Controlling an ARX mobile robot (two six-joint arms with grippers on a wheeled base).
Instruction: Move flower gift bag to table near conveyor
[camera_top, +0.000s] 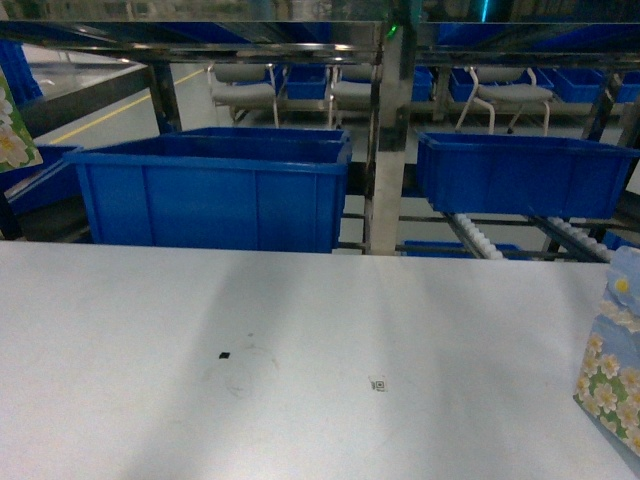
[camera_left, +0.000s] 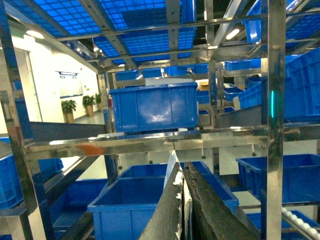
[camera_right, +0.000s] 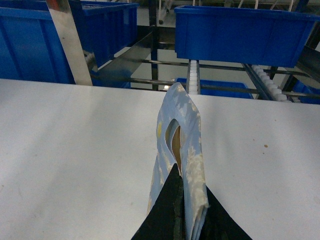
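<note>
My right claw (camera_right: 179, 212) is clamped on the near side edge of the bag (camera_right: 179, 150); the bag hangs upright at the tabletop (camera_top: 300, 340)'s right edge, on the near side from the conveyor (camera_top: 480, 238); whether its base rests on the tabletop I cannot tell. My left claw (camera_left: 182, 200) is pinched narrow on a thin white edge, up among the bins (camera_left: 152, 106). I judge the carry nearly done; setting down and letting go remain.
</note>
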